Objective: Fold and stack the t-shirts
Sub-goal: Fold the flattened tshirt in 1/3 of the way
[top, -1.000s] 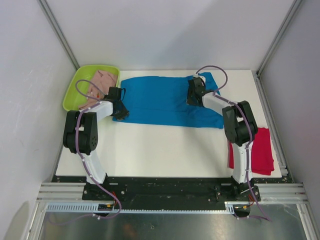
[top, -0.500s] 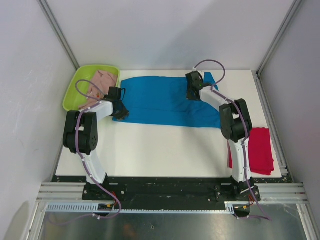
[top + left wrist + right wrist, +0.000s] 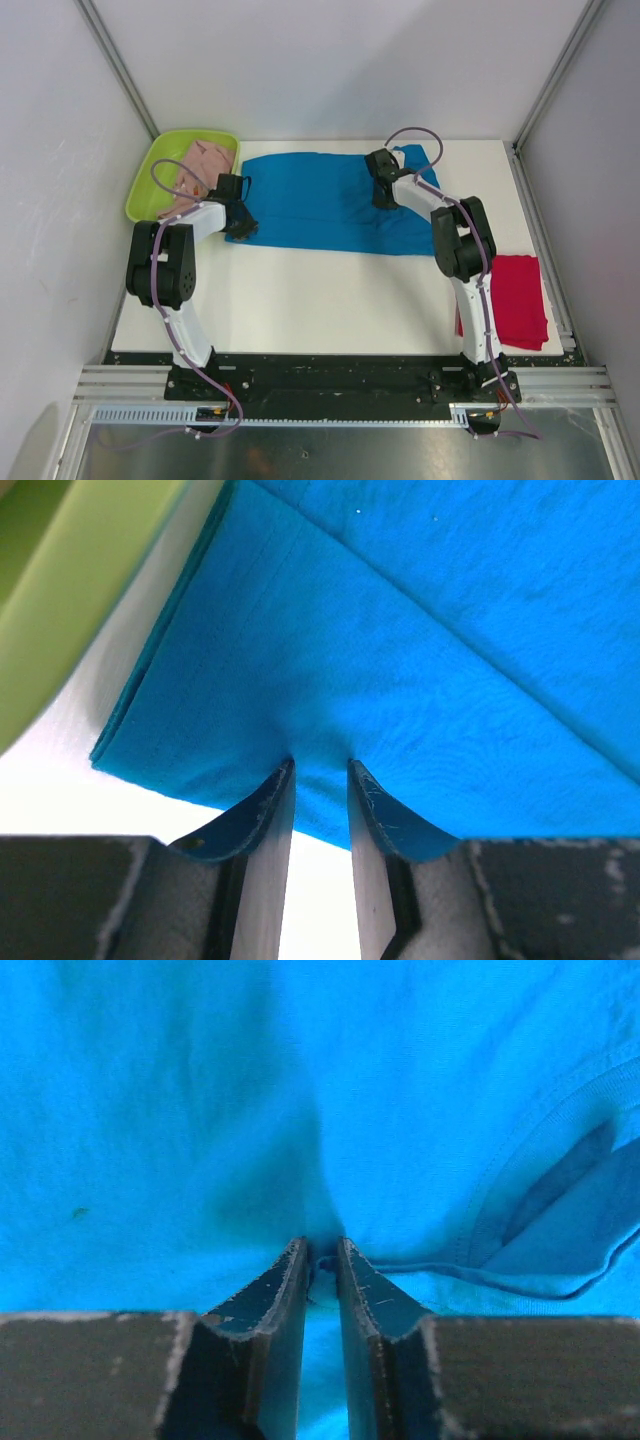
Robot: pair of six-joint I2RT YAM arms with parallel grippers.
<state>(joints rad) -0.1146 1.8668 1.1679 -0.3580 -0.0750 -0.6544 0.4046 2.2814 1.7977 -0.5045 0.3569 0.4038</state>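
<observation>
**Stock on the bench: three t-shirts, both pincers on the blue one**

Item 1, blue t-shirt [image 3: 320, 205]. It lies spread flat across the far half of the bench [image 3: 330, 300], under my two pincers. It is far wider than either pincer.

Item 2, left pincer [image 3: 320, 765]. I read it as part open over the blue t-shirt. In the left wrist view the layered near edge of the cloth lies flat beneath the two parted fingers. The rest of the shirt fans out ahead of the tips and to the right. Bare white bench shows just below the tips.

Item 3, right pincer [image 3: 320, 1245]. Its jaws are narrow, with a small pucker of blue cloth nipped between the tips, so I log it as holding the same shirt. The collar [image 3: 530, 1155] curves away ahead of the fingers and to their right. Smooth cloth fills everything ahead and to the left.

Item 4, red t-shirt [image 3: 520, 300]. It lies flat on the bench, well apart from the right pincer. It sits back towards that arm's base, at the bench's right edge. The arm partly hides it.

Item 5, pink t-shirt [image 3: 205, 160]. It is bundled inside the lime-green tray [image 3: 143, 185]. The tray is near the left pincer, just beyond it and to its left, and its rim shows at the top left corner of the left wrist view. I cannot tell from the overhead view whether the rim touches the blue cloth.
</observation>
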